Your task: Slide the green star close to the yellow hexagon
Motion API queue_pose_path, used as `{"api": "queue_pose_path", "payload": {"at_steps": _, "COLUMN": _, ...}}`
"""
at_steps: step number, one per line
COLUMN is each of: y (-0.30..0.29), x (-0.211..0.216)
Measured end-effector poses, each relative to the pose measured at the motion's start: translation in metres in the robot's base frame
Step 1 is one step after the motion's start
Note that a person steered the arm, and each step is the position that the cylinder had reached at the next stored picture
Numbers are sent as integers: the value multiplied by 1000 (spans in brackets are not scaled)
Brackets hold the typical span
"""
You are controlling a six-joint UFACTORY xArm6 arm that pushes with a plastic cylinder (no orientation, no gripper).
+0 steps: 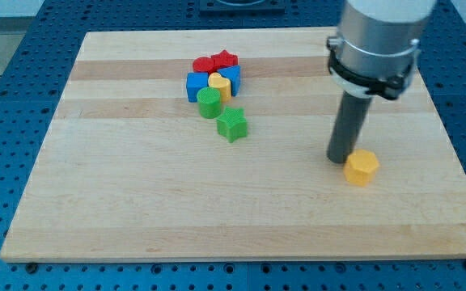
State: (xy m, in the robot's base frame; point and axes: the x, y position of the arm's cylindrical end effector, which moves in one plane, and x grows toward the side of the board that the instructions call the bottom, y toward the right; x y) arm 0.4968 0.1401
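The green star (232, 124) lies on the wooden board (136, 194), just below a cluster of blocks near the view's top centre. The yellow hexagon (362, 167) lies far to its right, in the board's right half. My tip (340, 158) rests on the board at the hexagon's upper left, touching or nearly touching it. The tip is well to the right of the green star.
The cluster above the star holds a green cylinder (209, 103), a blue block (196, 86), a small yellow block (219, 84), another blue block (232, 77), a red block (204, 64) and a red star (226, 59). The board's right edge lies beyond the hexagon.
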Motion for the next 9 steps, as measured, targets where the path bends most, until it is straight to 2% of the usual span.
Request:
{"api": "queue_pose_path", "payload": {"at_steps": 2, "y": 24, "x": 38}}
{"api": "queue_pose_path", "payload": {"at_steps": 3, "y": -14, "x": 21}}
{"api": "queue_pose_path", "payload": {"at_steps": 5, "y": -214, "x": 10}}
{"api": "queue_pose_path", "payload": {"at_steps": 6, "y": -258, "x": -52}}
{"api": "queue_pose_path", "payload": {"at_steps": 7, "y": -255, "x": -98}}
{"api": "queue_pose_path", "payload": {"at_steps": 9, "y": -168, "x": -74}}
